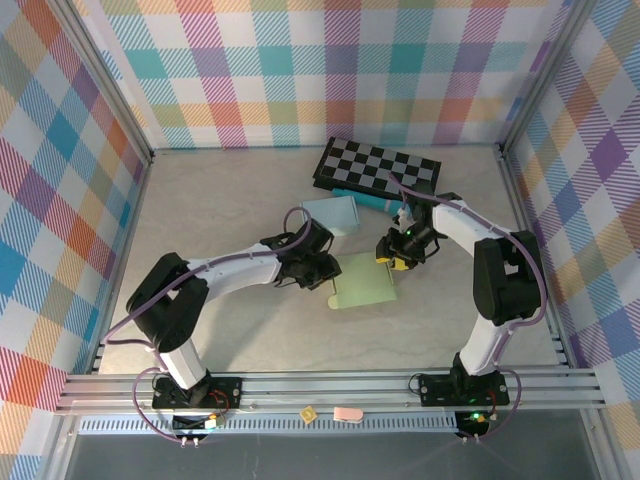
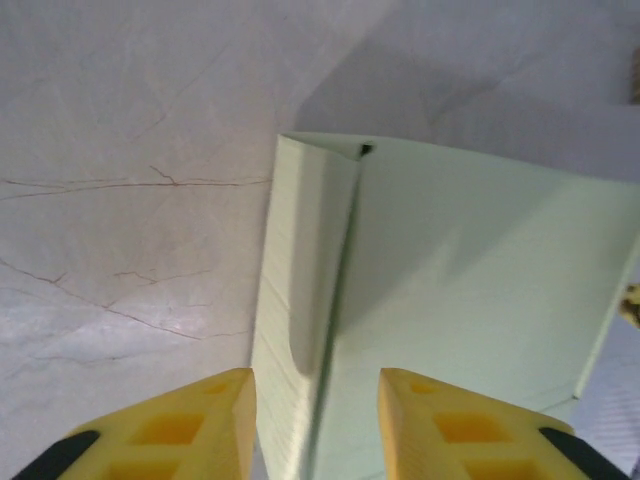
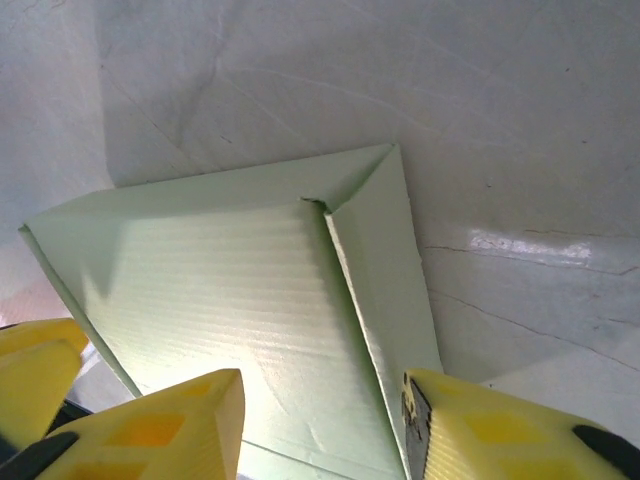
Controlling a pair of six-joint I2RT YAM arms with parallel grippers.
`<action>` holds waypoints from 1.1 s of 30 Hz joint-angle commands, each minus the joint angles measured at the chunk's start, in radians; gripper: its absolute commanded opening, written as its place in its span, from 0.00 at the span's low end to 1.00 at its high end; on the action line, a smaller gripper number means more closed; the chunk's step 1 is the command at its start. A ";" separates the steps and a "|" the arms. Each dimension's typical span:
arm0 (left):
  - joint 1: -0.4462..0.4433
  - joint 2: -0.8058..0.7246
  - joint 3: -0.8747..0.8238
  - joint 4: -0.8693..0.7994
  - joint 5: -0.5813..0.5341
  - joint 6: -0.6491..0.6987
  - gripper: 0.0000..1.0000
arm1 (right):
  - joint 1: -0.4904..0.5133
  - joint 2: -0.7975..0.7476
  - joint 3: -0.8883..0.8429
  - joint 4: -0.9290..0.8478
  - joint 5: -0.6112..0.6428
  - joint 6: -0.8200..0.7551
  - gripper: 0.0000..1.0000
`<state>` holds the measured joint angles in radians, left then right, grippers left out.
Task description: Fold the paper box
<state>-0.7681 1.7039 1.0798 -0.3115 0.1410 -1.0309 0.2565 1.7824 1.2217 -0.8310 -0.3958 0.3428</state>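
A checkerboard [image 1: 377,167] lies at the back, a teal pen [image 1: 372,200] just beside it.

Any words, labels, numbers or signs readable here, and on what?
None can be read.
The paper box, checkerboard and walls carry no writing.
The yellow bit and pink bit by the rail are too small to tell.

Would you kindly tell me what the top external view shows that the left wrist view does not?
Top external adds the checkerboard, a blue sheet and the right end effector. Left wrist adds the raised flap and a dark notch at its crease's top. Both share the green paper box and the left end effector, open astride the flap.
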 commanded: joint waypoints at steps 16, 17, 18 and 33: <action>0.081 0.048 0.017 0.089 0.193 0.054 0.33 | -0.109 -0.119 -0.145 0.175 -0.125 0.024 0.61; 0.081 0.061 0.019 0.105 0.207 0.052 0.31 | -0.109 -0.113 -0.152 0.184 -0.137 0.025 0.61; 0.081 0.072 0.019 0.112 0.215 0.049 0.30 | -0.111 -0.107 -0.159 0.197 -0.156 0.028 0.62; 0.084 0.091 -0.040 0.169 0.195 0.041 0.20 | -0.138 -0.033 -0.245 0.333 -0.280 0.050 0.64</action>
<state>-0.6891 1.7817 1.0573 -0.1677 0.3244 -0.9939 0.1234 1.7409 0.9909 -0.5388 -0.6098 0.3847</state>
